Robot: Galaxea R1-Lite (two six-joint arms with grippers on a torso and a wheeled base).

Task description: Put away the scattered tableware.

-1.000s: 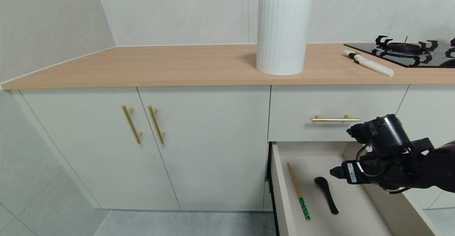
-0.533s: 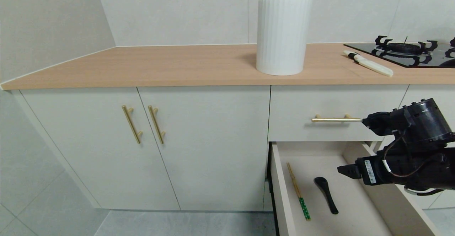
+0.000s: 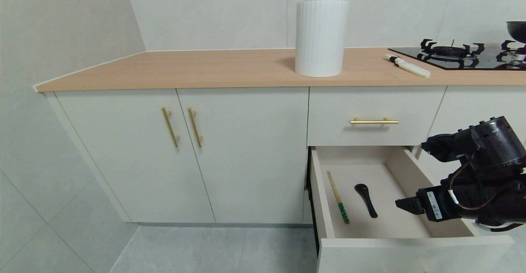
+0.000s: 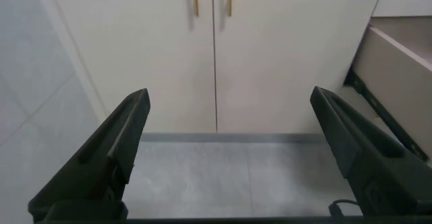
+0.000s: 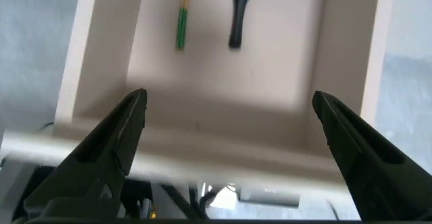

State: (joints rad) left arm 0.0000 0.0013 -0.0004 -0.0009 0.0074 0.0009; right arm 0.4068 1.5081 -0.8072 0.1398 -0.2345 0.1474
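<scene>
Whole head view shifted, camera backed off. Right tool (image 5: 228,101) drawn back from over drawer (image 3: 321,203) interior to its right wall near front, lower right of frame. Fingers spread wide, nothing between. Chopsticks (image 3: 337,197) and black spoon (image 3: 365,199) lie side by side, apart, inside open drawer. Knife (image 3: 407,65) on counter (image 3: 205,67), upper right, beside hob (image 3: 452,55). Left tool (image 4: 228,96) spread, empty, facing cabinet doors (image 4: 270,48).

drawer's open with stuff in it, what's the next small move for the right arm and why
Probably lower the right gripper toward the handle on the open drawer's front, to close it. The open pale drawer already holds the green-tipped wooden chopsticks and the black spoon, and the gripper's jaws stand open and empty.
</scene>
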